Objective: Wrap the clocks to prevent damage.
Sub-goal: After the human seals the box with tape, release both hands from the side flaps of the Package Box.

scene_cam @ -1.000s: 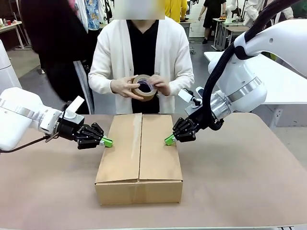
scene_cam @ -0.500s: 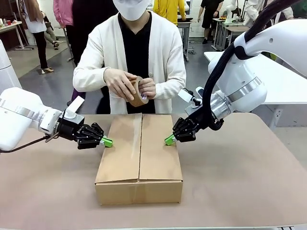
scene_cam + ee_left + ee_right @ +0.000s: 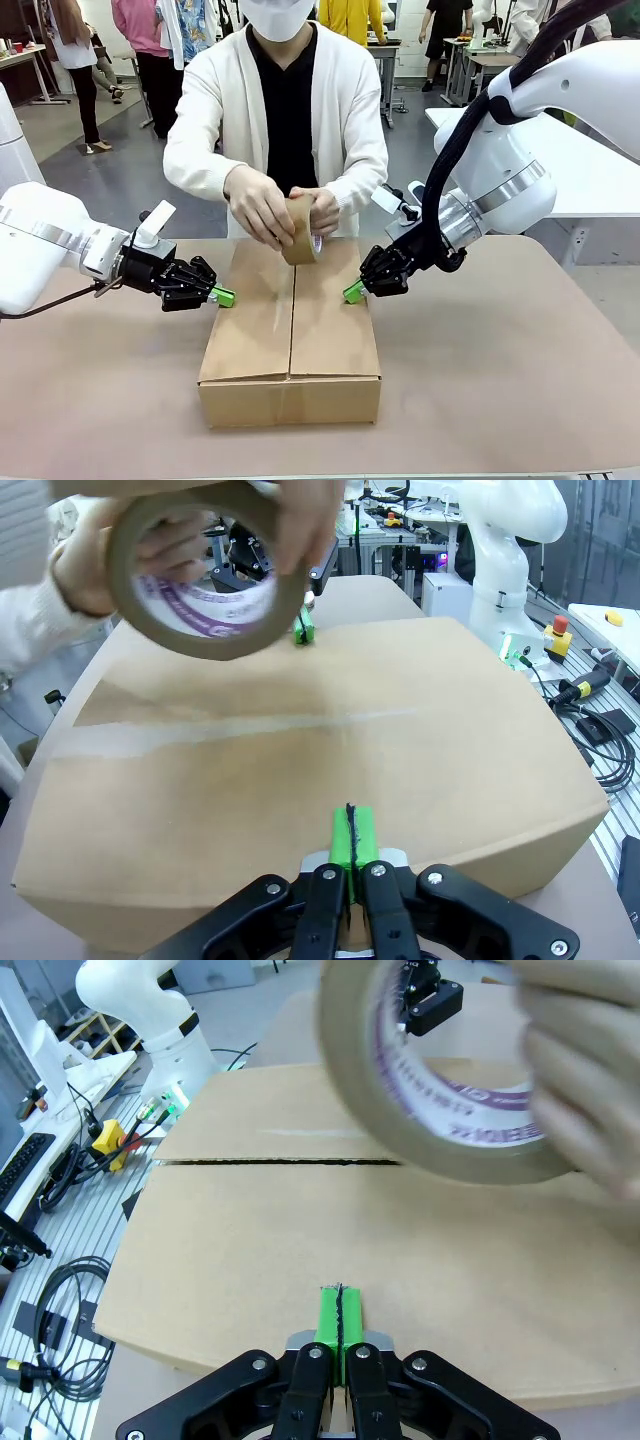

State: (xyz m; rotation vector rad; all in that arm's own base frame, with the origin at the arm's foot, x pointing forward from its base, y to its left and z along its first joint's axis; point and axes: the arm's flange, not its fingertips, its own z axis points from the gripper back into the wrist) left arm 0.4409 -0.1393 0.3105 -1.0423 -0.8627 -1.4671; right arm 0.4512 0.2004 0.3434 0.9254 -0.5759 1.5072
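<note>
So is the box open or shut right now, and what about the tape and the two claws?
Cardboard box: flaps folded shut, middle seam showing.
Tape roll: held in the person's hands, over the box's far end.
Left claw: shut, tip at the box's left edge, holding nothing.
Right claw: shut, tip at the box's right edge, holding nothing.

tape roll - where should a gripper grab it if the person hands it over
Probably the lower arc of the tape roll: one finger through the hole, one outside. It stands on edge above the cardboard box with its hole facing sideways, and the person's hands cover its top, so come in low from the side.
</note>
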